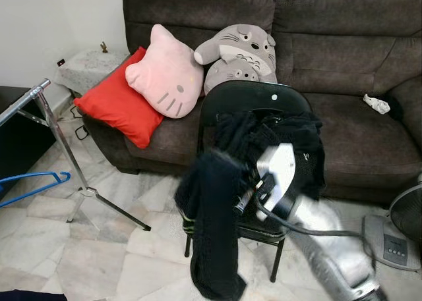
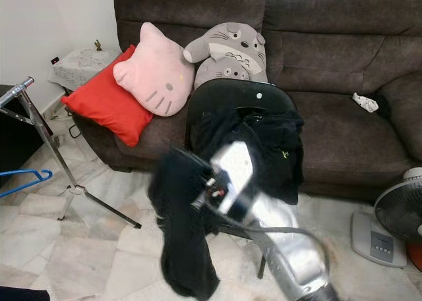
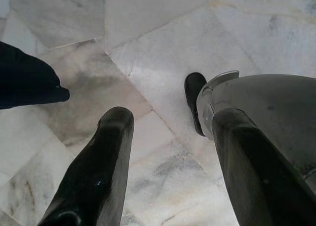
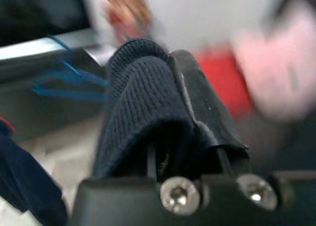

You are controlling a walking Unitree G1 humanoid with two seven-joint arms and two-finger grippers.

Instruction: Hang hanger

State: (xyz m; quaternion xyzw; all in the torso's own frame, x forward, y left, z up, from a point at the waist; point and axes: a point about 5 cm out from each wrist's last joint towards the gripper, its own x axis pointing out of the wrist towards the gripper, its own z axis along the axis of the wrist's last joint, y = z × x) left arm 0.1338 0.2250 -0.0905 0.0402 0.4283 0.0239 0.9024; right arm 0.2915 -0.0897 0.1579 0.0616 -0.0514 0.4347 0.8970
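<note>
Right gripper (image 1: 245, 194), lower centre of frame, jaws closed on a dark knit garment (image 1: 212, 228) that hangs in front of the black chair (image 1: 254, 100). Blue hanger (image 1: 31, 185) at left edge beside the metal rack (image 1: 58, 137); left gripper (image 3: 168, 161) jaws open over the marble floor (image 3: 163, 33). No legible writing seen

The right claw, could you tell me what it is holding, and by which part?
The right claw is shut on a dark knitted garment, gripping a bunched fold at its upper edge; the rest hangs down.

Chair (image 1: 257, 100) stands before the sofa (image 1: 343, 44), rack (image 1: 59, 149) left.
</note>
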